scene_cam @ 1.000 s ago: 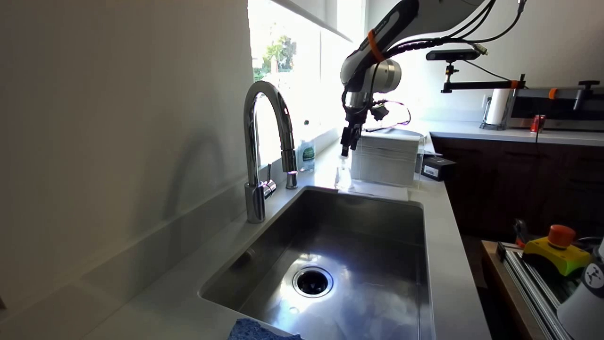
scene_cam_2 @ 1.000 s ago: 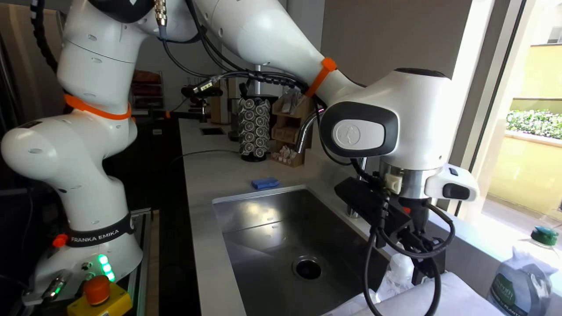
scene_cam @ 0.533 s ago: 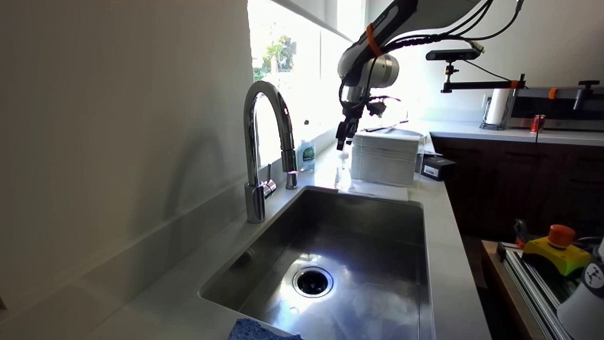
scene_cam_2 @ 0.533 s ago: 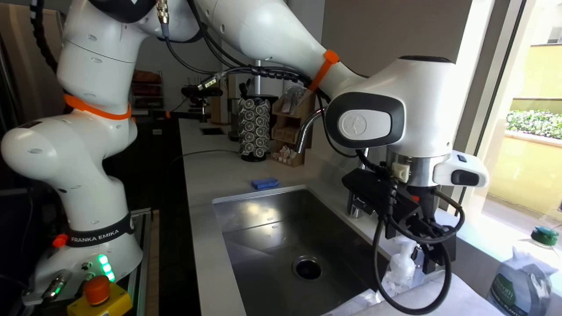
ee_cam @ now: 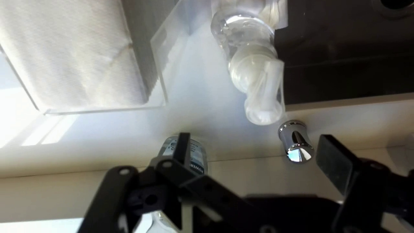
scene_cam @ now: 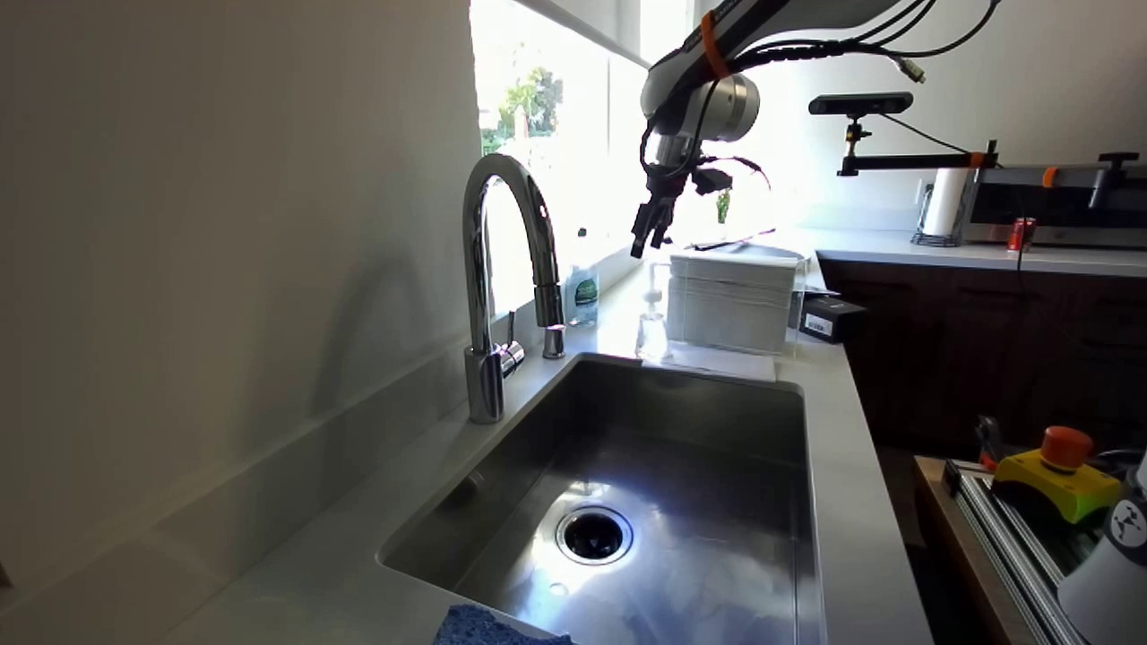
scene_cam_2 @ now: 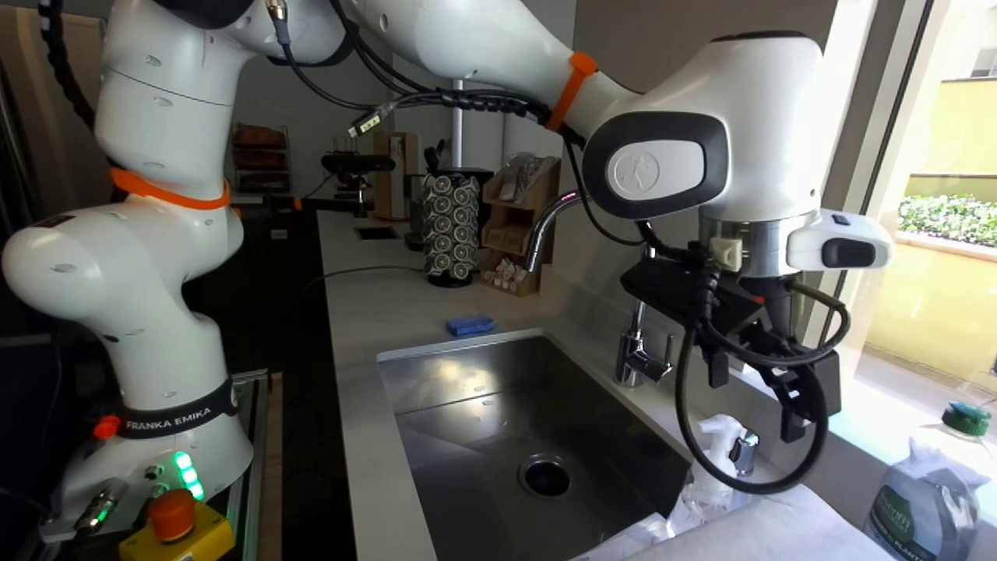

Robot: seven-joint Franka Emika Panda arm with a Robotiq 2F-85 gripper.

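In an exterior view, we see daylight through an overexposed window (scene_cam: 591,143), a dim wall (scene_cam: 224,224) with a soft shadow of the faucet (scene_cam: 475,278), and glare in the sink (scene_cam: 690,564). In the wrist view, sunlight bleaches patches of the surface (ee_cam: 106,129); the end effector (ee_cam: 257,155) looks dark, soft-edged.

- Gripper (ee_cam: 257,153): black
- Robot arm (scene_cam_2: 483,39): white, with black trim (scene_cam_2: 596,175) and orange bands (scene_cam_2: 572,92)
- Pump bottle (ee_cam: 242,30): clear, its pump (ee_cam: 267,90) milky white
- Soap bottle (scene_cam_2: 927,499): bluish grey, green cap (scene_cam_2: 966,418)
- Paper towels (ee_cam: 72,56): off-white
- Sink (scene_cam_2: 475,467): silver-grey
- Faucet (scene_cam: 476,269): shiny silver
- Sponge (scene_cam_2: 470,326): blue
- Stop button (scene_cam_2: 171,516): orange-red, on a yellow box (scene_cam_2: 209,531)
- Base lights (scene_cam_2: 188,474): green
- Counter (scene_cam_2: 370,436): white
- Drinks can (scene_cam: 1020,235): red
- Cabinets (scene_cam: 968,349): dark reddish brown
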